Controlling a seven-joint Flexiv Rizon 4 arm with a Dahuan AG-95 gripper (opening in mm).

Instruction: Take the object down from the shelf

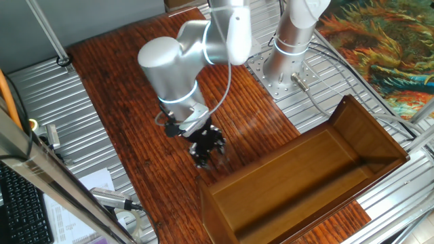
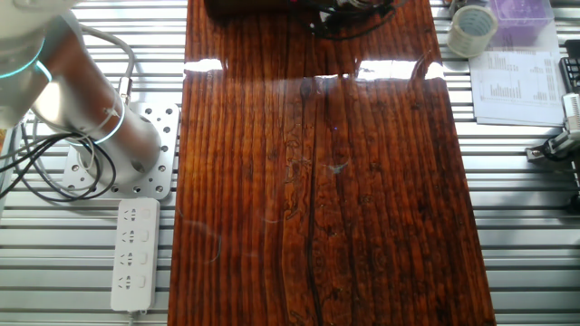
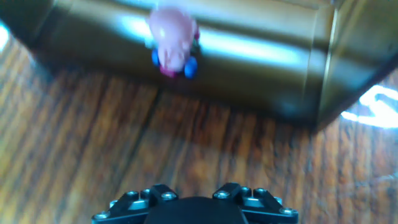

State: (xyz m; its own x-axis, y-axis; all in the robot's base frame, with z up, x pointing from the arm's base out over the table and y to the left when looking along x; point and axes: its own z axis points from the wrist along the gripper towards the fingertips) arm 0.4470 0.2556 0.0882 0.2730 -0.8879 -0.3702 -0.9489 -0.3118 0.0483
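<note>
The object (image 3: 173, 40), a small pink rounded item with blue bits, shows blurred in the hand view. It is inside the open shelf, its lower end close to the shelf's edge by the striped tabletop. In one fixed view the shelf (image 1: 305, 179) is a long brown wooden open box at the right front. My gripper (image 1: 208, 154) hangs over the tabletop just off the shelf's left end, its dark fingers apart and empty. The object is hidden in that view. In the hand view only the gripper's black body (image 3: 194, 208) shows, well back from the object.
The arm's base (image 1: 288, 47) stands on a metal plate behind the shelf. A power strip (image 2: 133, 254) and cables lie beside the base. A tape roll (image 2: 473, 29) and papers (image 2: 517, 86) lie off the tabletop's far side. A keyboard (image 1: 24, 203) is at the left.
</note>
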